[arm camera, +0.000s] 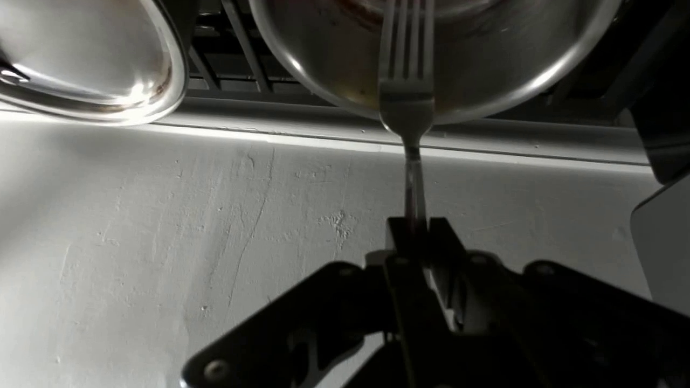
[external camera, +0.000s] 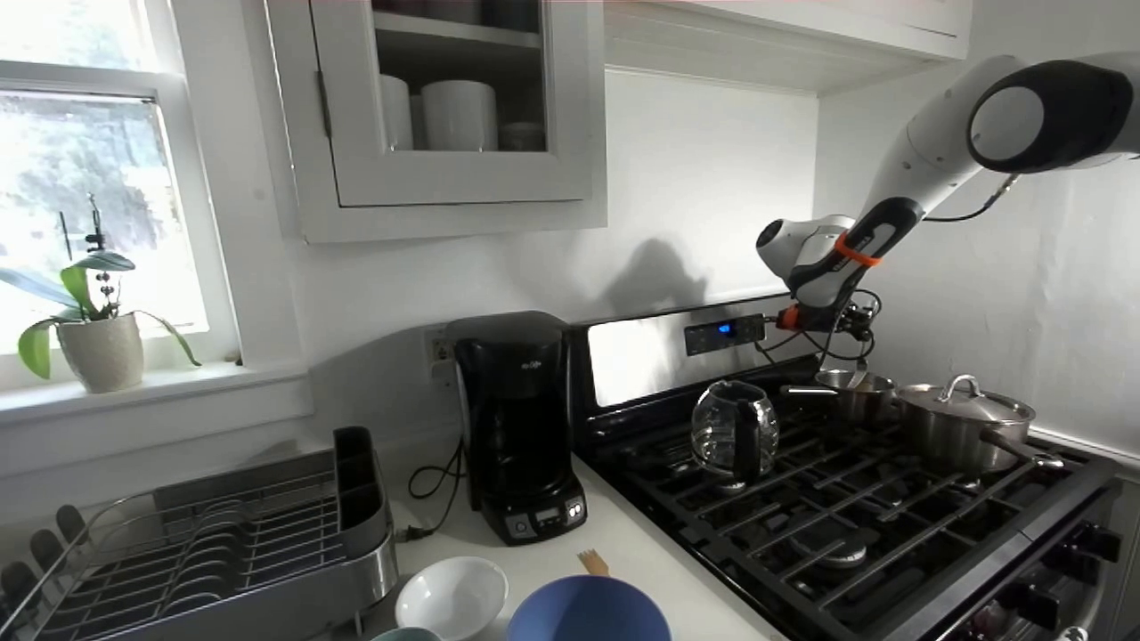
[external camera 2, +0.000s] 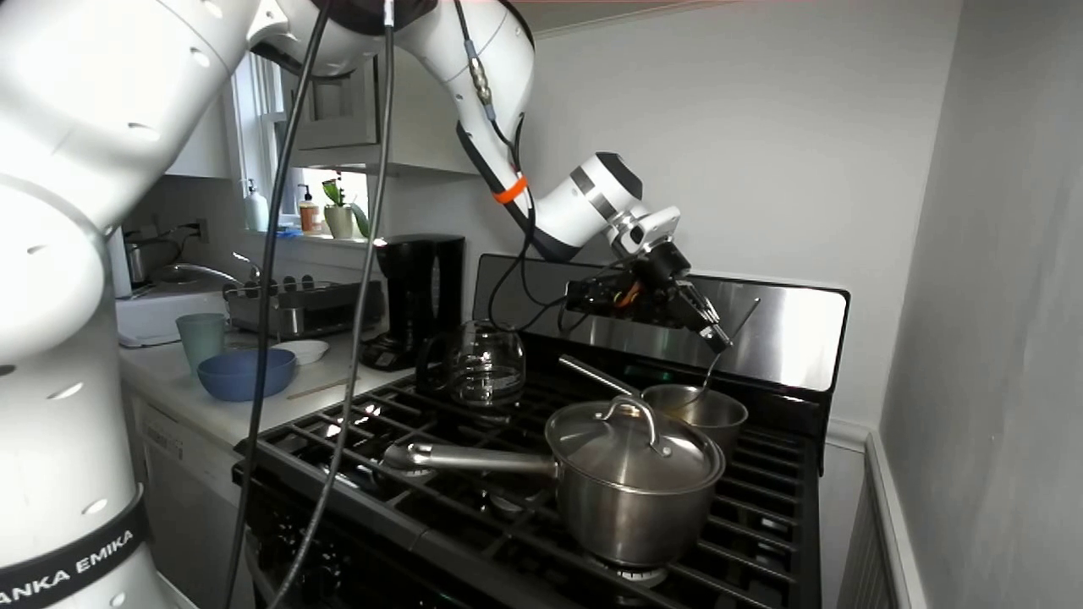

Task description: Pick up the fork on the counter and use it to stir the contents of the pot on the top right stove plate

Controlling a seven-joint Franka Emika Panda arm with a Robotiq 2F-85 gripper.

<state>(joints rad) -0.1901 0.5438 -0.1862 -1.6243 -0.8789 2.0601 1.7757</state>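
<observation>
My gripper (external camera 2: 719, 338) is shut on the handle of a metal fork (external camera 2: 711, 365); its fingertips (arm camera: 415, 229) also show in the wrist view. The fork (arm camera: 407, 108) points tines-down into an open steel pot (arm camera: 485, 70) with a long handle. This pot (external camera 2: 721, 423) stands at the back of the range, and its burner is hidden beneath it. In an exterior view the fork (external camera: 859, 374) slants into the pot (external camera: 866, 405) below my gripper. Whether the tines touch the bottom cannot be told. The pale counter (external camera: 663, 579) lies beside the range.
A lidded steel pot (external camera 2: 634, 507) stands in front of the open pot. A glass carafe (external camera: 735, 432) stands on the grate. A coffee maker (external camera: 517, 427), a blue bowl (external camera: 588, 614), a wooden fork-shaped utensil (external camera: 593, 562) and a dish rack (external camera: 223, 552) are on the counter. The back panel (external camera 2: 770, 338) is close behind my gripper.
</observation>
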